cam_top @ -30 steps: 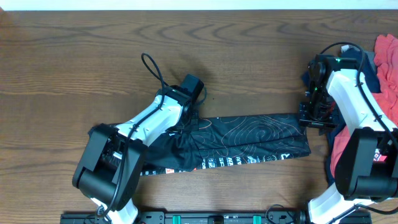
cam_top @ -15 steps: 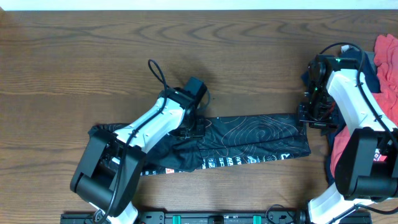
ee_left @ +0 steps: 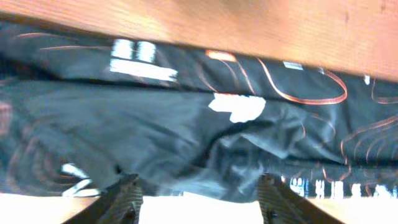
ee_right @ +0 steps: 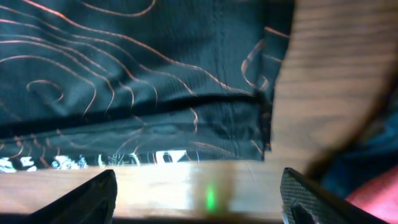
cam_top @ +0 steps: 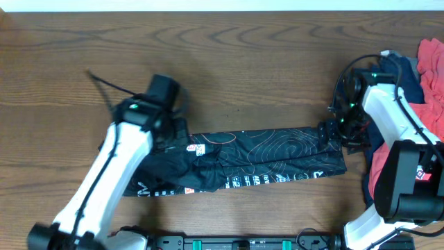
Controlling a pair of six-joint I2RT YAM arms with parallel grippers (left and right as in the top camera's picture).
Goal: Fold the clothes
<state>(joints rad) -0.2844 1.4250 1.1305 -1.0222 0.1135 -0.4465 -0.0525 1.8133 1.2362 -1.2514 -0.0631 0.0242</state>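
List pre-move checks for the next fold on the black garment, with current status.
1. Left gripper jaws open, nothing held: ok.
2. Right gripper jaws open, nothing held, above the garment's right edge: ok.
3. Black garment spread lengthwise on the table: ok.
4. Garment lying flat: not ok, wrinkles bunched toward its left end.
5. Garment apart from the clothes pile: ok, bare table shows in the gap.

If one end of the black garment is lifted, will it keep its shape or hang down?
Probably floppy: the garment lies flat with soft wrinkles, so it would likely sag. It looks thin, so probably light. Pushed, it may bunch rather than slide.
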